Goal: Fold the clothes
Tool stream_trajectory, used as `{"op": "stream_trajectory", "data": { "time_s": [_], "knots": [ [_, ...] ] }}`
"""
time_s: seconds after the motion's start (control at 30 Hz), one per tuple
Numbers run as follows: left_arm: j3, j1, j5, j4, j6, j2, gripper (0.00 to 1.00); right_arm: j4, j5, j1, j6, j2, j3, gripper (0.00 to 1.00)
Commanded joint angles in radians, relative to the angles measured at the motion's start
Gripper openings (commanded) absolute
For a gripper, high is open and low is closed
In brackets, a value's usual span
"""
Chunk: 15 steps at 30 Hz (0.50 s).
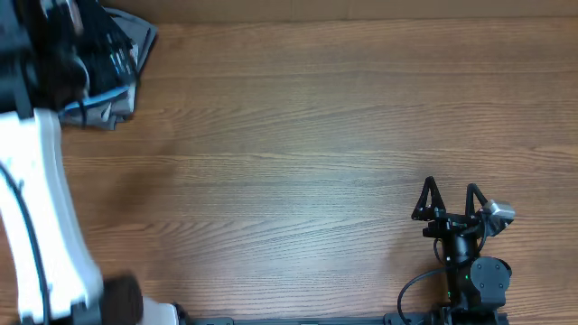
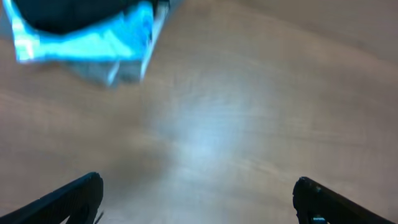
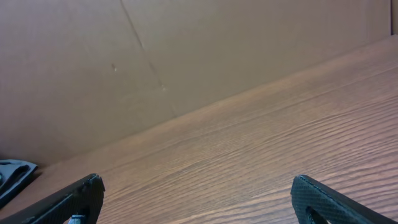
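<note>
At the worktop's [image 1: 316, 135] far-left corner the black clothes [image 2: 74, 9] are seen piled on a blue shirt [image 2: 81, 43], judged soft, limp, light, best pinched at a corner edge, with left claw [image 2: 196, 193] and right claw [image 1: 449, 200] spread apart, empty.

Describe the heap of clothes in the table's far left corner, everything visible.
The heap of clothes is soft fabric in layers, lying on the wooden table at its far left corner. A grey layer is lowest, a light blue layer lies on it, and a dark layer tops it, too blurred to identify. The left arm hangs over the heap, hiding much; no jaws touch it.
</note>
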Motion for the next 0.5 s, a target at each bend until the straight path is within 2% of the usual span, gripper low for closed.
{"op": "stream_trajectory", "data": {
  "time_s": [0.0,0.17,0.47],
  "knots": [
    [-0.200,-0.051,-0.049,0.024,0.030,-0.179,1.00,0.004,0.010,0.005,-0.001,-0.007,-0.010,1.00],
    [-0.500,-0.129,-0.045,0.249,0.035,-0.416,1.00,0.004,0.010,0.005,-0.001,-0.007,-0.010,1.00],
    [-1.264,-0.169,-0.034,0.952,0.066,-0.905,1.00,0.004,0.010,0.005,-0.001,-0.007,-0.010,1.00]
  ]
}}
